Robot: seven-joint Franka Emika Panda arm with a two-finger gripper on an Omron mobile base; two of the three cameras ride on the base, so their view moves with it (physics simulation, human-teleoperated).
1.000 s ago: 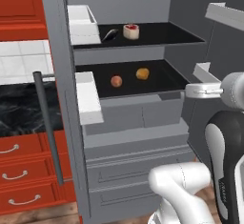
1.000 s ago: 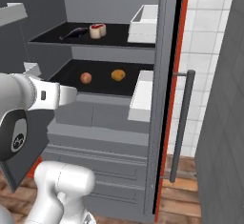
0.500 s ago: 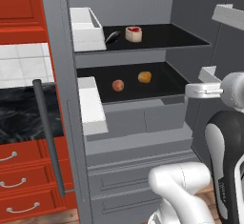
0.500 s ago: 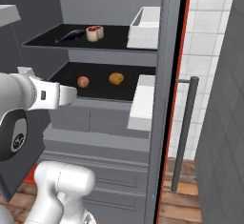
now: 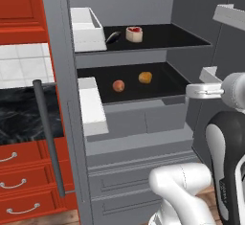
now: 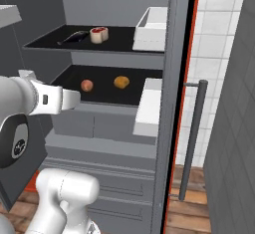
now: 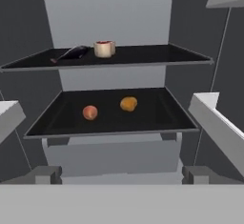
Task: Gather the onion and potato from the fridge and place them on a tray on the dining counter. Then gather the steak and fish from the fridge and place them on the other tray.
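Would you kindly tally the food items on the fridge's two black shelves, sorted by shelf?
Upper shelf: 2, the dark fish and the steak beside it.
Lower shelf: 2, the reddish onion and the orange-brown potato, lying apart.
Total: 4

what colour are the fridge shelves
Black. The fridge shelves show best in the hand view.

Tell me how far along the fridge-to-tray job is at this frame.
Done: the fridge stands open. In hand: nothing; the gripper is open, facing the shelves. Left: the onion and potato sit on the lower shelf, the steak and fish on the upper; all four remain.
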